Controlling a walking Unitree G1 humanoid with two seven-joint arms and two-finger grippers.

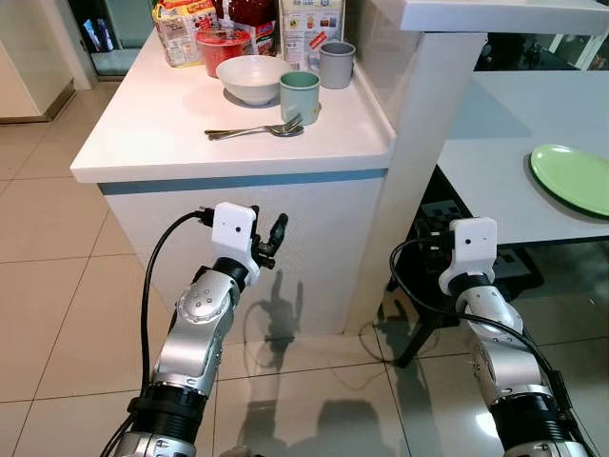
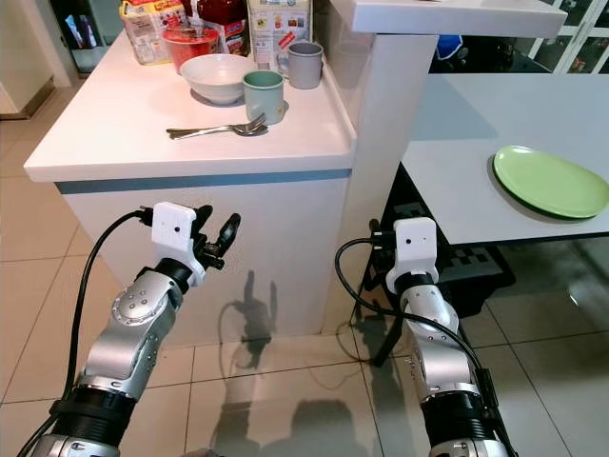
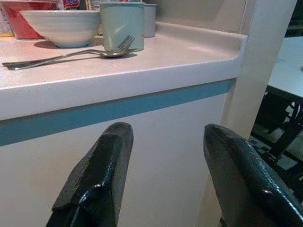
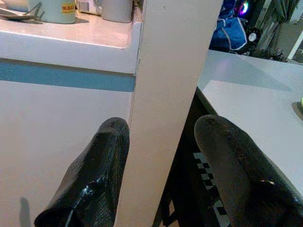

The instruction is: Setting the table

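Note:
On the white counter [image 1: 133, 124] lie a fork and spoon [image 1: 253, 130] near the front edge. Behind them stand a pale green cup [image 1: 299, 97], a white bowl [image 1: 251, 78] and a grey cup [image 1: 336, 65]. A light green plate [image 1: 574, 178] rests on the white table [image 1: 485, 152] to the right. My left gripper [image 1: 269, 236] is raised in front of the counter's side panel, below the edge, open and holding nothing. My right gripper [image 4: 161, 137] is open too, pointing at the white pillar [image 4: 175, 71] between counter and table.
A red bowl [image 1: 222, 48] and food packages [image 1: 309, 27] crowd the counter's back. The pillar carries an upper shelf [image 1: 495, 14]. Black table legs sit under the table. Tiled floor [image 1: 57, 248] spreads to the left.

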